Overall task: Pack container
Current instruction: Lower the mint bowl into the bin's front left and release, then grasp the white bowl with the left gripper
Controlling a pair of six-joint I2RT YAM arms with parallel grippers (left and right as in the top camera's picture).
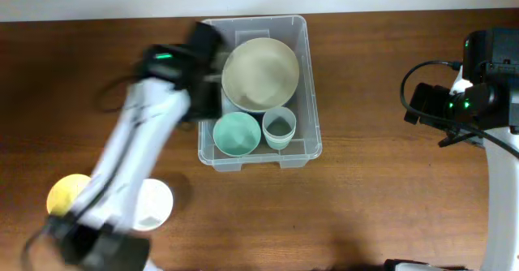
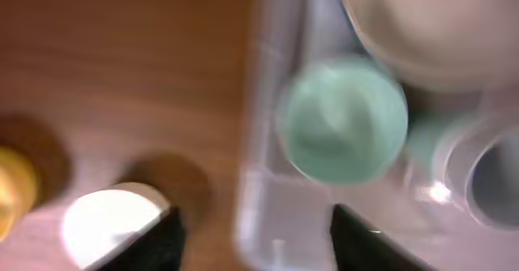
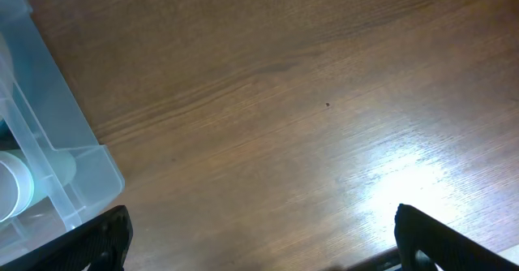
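The clear plastic container (image 1: pixel 310 76) stands at the back middle of the table. It holds a large beige bowl (image 1: pixel 260 73), a teal bowl (image 1: pixel 236 134) and a pale blue cup (image 1: pixel 279 128). My left gripper (image 1: pixel 207 109) is blurred over the container's left wall. In the left wrist view it is open and empty (image 2: pixel 259 251), its fingers on either side of that wall (image 2: pixel 263 182), with the teal bowl (image 2: pixel 342 121) ahead. My right gripper (image 1: pixel 418 105) is open and empty (image 3: pixel 263 251) over bare table, right of the container's corner (image 3: pixel 77 178).
A yellow bowl (image 1: pixel 65 194) and a white bowl (image 1: pixel 154 204) sit on the table at the front left, beside my left arm. Both show in the left wrist view, the white bowl (image 2: pixel 105 226) and the yellow bowl (image 2: pixel 15 190). The table is brown wood.
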